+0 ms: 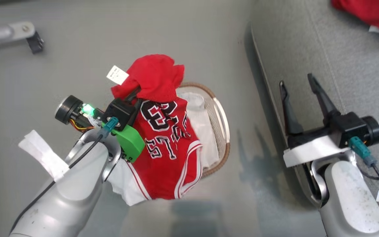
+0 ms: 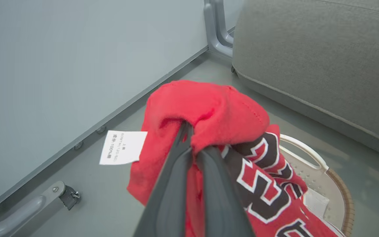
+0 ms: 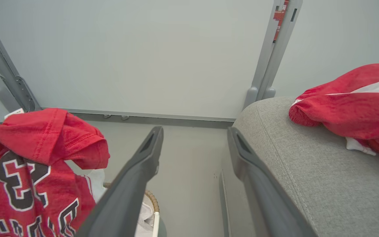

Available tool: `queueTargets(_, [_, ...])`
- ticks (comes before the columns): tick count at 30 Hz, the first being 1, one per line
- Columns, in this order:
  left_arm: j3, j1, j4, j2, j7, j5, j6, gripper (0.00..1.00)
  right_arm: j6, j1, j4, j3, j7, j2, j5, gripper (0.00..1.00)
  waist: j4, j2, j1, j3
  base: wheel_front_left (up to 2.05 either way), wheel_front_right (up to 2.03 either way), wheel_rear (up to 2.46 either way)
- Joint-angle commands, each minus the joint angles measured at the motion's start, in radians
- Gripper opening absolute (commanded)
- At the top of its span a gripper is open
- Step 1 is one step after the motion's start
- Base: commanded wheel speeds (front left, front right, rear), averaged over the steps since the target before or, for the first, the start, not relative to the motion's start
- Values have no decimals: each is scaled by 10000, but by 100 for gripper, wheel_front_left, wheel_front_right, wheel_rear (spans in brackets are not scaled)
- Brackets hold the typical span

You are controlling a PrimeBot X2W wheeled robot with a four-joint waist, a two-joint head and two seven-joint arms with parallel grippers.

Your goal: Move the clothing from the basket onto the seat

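Head view is showing the task roughly half done, by my read: one red garment [image 1: 370,13] w/ a white stripe, prob the shorts, is already lying on the grey seat [image 1: 308,49] toward its far side. The jersey [image 1: 166,148] is hanging from the left gripper [image 2: 191,138], fingers pinching shut on a red fold near its top. It's dangling above the basket [image 1: 224,131], apart from the seat; can't tell if the hem is touching the basket. Left to do: carrying it over to the seat & releasing. Right gripper [image 1: 295,79] is hovering empty at the seat's edge, fingers spread wide. Jersey is looking limp, bunched up top, black white-edged numerals showing, white care label [image 1: 117,75] sticking out; white liner [image 1: 199,102] is showing inside the basket.
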Motion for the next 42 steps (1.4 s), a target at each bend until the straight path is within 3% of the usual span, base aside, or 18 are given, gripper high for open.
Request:
queueTargets(1, [-75, 95, -206, 119, 21, 88, -25, 0, -14, 309, 156, 53, -20, -47, 73, 100, 583, 0, 1, -2167, 0, 0, 0])
queueTargets(8, [-358, -543, -1646, 786, 721, 23, -138, 0, -14, 700, 716, 361, -20, -40, 299, 100, 630, 0, 1, -3373, 0, 0, 0])
queueTargets(18, [-266, -1473, -3303, 1645, 1865, -565, -184, 0, -14, 105, 1377, 1407, -20, -42, 713, 100, 552, 0, 1, -3896, 0, 0, 0])
queueTargets(33, [-623, -1192, -4121, 1561, 2205, -1054, -189, 0, -14, -1526, 2170, 4658, -20, -45, 2346, 100, 804, 0, 1, -4193, 0, 0, 0])
queueTargets(42, [-909, -975, -4758, 1494, 2079, -1216, -156, 0, -14, -2795, 3079, 5281, -21, -45, 2387, 100, 928, 0, 1, -4261, 0, 0, 0])
